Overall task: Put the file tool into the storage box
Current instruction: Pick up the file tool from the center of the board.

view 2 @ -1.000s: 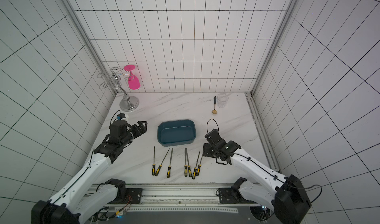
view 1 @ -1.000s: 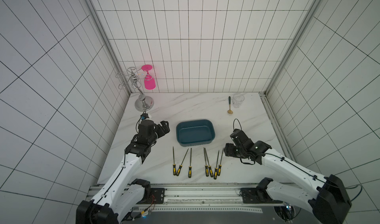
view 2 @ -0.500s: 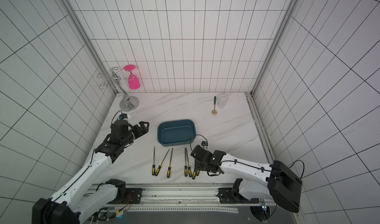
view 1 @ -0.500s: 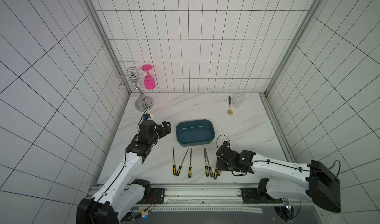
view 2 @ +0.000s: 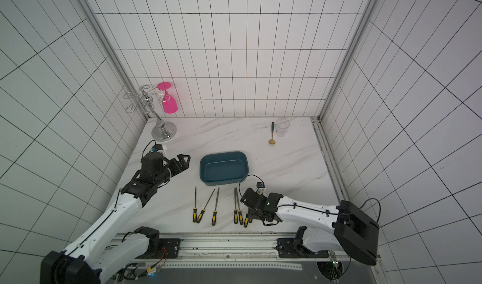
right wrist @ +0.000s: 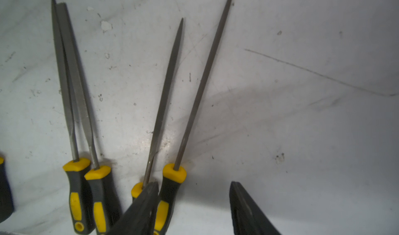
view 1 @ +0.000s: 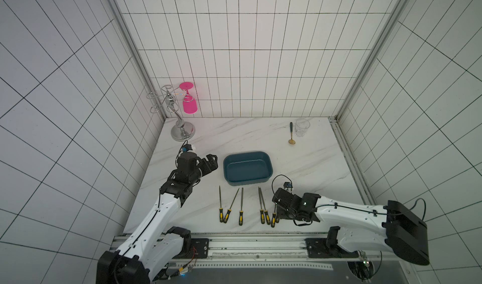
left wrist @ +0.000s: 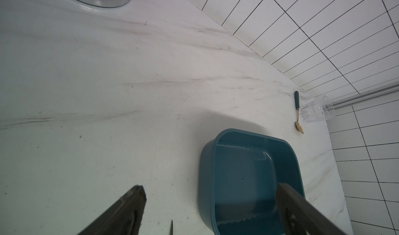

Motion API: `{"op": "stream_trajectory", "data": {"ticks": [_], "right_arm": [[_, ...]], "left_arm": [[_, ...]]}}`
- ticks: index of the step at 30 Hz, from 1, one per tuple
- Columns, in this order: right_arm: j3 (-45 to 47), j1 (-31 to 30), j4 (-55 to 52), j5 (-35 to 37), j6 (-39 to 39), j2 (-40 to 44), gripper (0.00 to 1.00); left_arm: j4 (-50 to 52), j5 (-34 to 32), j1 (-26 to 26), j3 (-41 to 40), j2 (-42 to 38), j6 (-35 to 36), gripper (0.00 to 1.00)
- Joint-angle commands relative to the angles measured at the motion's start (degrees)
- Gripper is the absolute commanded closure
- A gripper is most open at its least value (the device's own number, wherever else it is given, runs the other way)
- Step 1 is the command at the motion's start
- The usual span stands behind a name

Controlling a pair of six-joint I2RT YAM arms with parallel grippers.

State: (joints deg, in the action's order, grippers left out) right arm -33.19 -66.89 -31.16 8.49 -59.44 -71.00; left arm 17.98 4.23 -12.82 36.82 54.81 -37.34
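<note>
Now, the grasp. My right end effector [right wrist: 194, 184] sits low over the counter [right wrist: 302, 136], jaws part-way apart and astride the black-and-yellow handle [right wrist: 171, 188] of the outermost file [right wrist: 203, 83]. Nothing is gripped yet. One finger [right wrist: 142, 205] comes down between this handle and the neighbouring file [right wrist: 167, 89]; the other stands clear on the open side. To do this step well, I judge that I should centre on the handle, close squarely so the neighbour is not dragged along, and lift level so the long blade does not swing. The storage box [view 1: 247, 170] lies empty on the counter just beyond the file tips. My left end effector [view 1: 212, 162] hovers wide open beside the box, holding nothing.
</note>
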Motion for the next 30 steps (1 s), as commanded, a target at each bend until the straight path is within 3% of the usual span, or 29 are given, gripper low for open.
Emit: {"op": "stream_trajectory", "data": {"ticks": [1,10,17,19,22,25,30], "right_arm": [[0.1,-0.5,-1.1,1.7,-0.2,-1.5,0.44],[-2.1,-0.5,-3.4,1.5,1.2,-6.6,0.48],[-0.3,0.2,-10.1,5.1,0.2,-0.1,0.61],[0.4,0.3,-10.1,5.0,-0.2,1.5,0.57],[0.3,0.2,-10.5,4.3,0.0,2.4,0.39],[-0.1,-0.5,-10.5,3.3,-0.3,2.7,0.36],[-0.5,-4.2,-14.4,3.6,-3.0,2.8,0.41]], "left_arm": [[0.5,0.2,-0.4,0.8,-0.3,0.1,0.02],[0.8,-0.5,-0.4,1.6,0.7,0.8,0.02],[0.5,-0.1,-0.5,1.3,1.1,0.4,0.02],[0.5,-0.1,-0.6,1.6,1.4,0.3,0.02],[0.7,-0.5,-0.7,1.5,1.5,0.6,0.02],[1.6,-1.6,-0.7,1.5,1.2,0.8,0.02],[2.1,-2.2,-0.7,1.5,0.2,2.1,0.02]]}}
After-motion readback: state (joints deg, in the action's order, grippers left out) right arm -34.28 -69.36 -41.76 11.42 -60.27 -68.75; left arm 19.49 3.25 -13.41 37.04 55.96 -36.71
